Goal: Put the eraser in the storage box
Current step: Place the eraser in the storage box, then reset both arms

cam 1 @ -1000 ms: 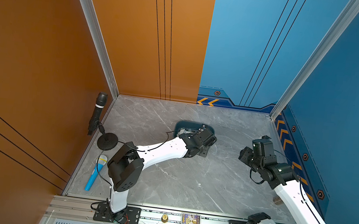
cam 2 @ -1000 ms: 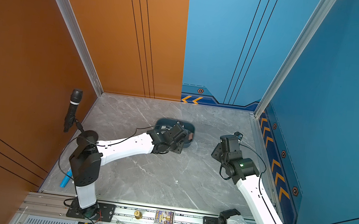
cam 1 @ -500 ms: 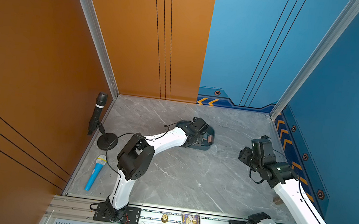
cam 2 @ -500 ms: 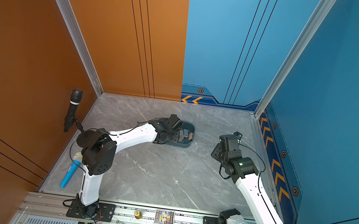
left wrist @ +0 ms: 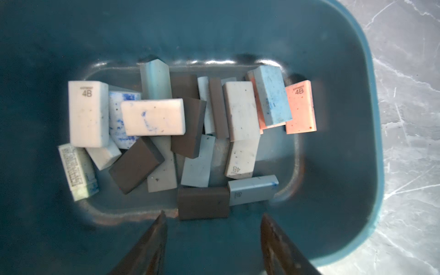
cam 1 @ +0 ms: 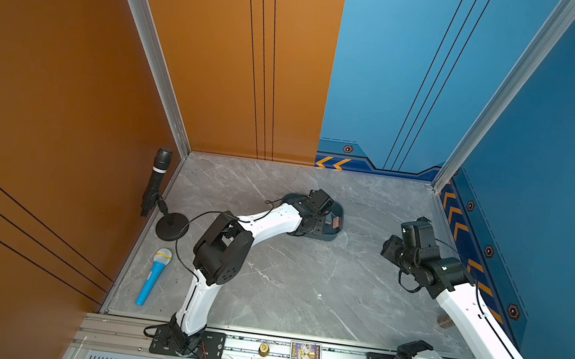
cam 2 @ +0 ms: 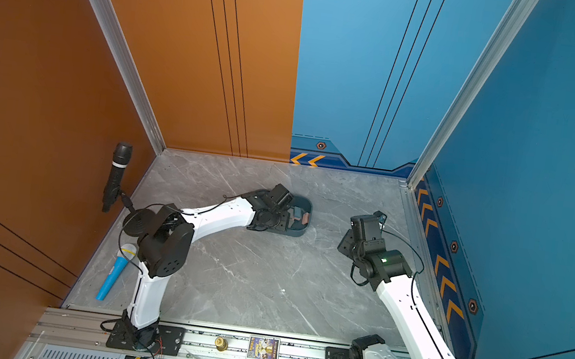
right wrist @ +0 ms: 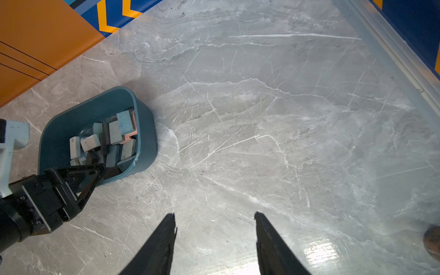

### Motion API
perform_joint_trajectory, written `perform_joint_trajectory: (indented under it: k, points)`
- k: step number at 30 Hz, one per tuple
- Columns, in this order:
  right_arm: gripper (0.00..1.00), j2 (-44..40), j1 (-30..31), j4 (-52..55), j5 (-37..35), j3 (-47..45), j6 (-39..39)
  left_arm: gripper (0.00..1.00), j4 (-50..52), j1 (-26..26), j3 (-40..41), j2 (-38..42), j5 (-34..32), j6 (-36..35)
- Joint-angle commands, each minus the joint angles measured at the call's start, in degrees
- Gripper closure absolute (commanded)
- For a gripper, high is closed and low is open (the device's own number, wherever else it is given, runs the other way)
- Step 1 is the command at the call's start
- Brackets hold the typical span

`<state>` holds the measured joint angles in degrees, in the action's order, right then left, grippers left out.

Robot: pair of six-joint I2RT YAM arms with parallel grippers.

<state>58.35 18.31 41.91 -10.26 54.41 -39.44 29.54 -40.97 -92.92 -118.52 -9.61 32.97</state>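
Grey marble-look tabletop (cam 1: 302, 284), walled by an orange wall panel (cam 1: 218, 65) and a blue wall panel (cam 1: 387, 69). A dark brown rectangular eraser (left wrist: 202, 202) is seen inside the shallow teal plastic storage box (left wrist: 345, 166), just ahead of the left gripper (left wrist: 213, 215): jaws parted, apparently nothing held. The right gripper (right wrist: 214, 214) is parted, empty.

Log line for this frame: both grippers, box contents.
left gripper: open, empty, over storage box | right gripper: open, empty, above table | erasers: piled inside storage box
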Motion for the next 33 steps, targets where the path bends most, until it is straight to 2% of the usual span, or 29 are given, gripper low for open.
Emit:
perform_joint_trajectory:
  k: [1, 7, 12, 16, 18, 21, 24, 28, 31, 33]
  points:
    - [0.43, 0.6, -0.3, 0.2, 0.8, 0.6, 0.4, 0.36, 1.3, 0.5, -1.0, 1.7, 0.2, -0.6]
    - [0.36, 1.1, -1.3, 0.2, 2.2, 2.1, 3.8, 0.31, 1.1, 0.5, 0.8, 9.8, -3.7, -3.8]
    - [0.09, 2.5, -3.2, 0.1, 2.8, 3.9, 7.7, 0.2, 0.3, 0.6, 5.2, 20.1, -9.9, -9.6]
    - [0.0, 4.1, -6.1, -1.2, 3.4, 5.0, 9.9, 0.11, -4.0, 1.3, 13.6, 31.0, -13.4, -14.4]
    - [0.0, 4.4, -7.7, -2.7, 5.0, 5.1, 10.1, 0.02, -6.4, 2.3, 18.6, 35.9, -15.3, -16.1]
    - [0.0, 4.7, -9.3, -6.0, 4.4, 4.6, 10.6, 0.02, -8.9, 5.5, 25.9, 42.9, -16.4, -16.9]
    - [0.0, 4.5, -9.7, -11.1, -1.3, 2.0, 12.8, 0.02, -11.9, 9.9, 33.3, 49.2, -17.5, -17.1]
    - [0.0, 3.4, -9.8, -20.9, -10.9, -4.5, 18.3, 0.02, -21.0, 15.4, 45.9, 56.5, -24.0, -21.0]
    - [0.0, 2.5, -9.7, -31.1, -14.0, -10.8, 24.0, 0.02, -27.1, 21.1, 52.6, 59.1, -27.7, -26.2]
    - [0.0, 2.5, -9.9, -37.0, -15.7, -14.3, 27.3, 0.02, -31.0, 24.4, 55.7, 59.0, -30.4, -26.9]
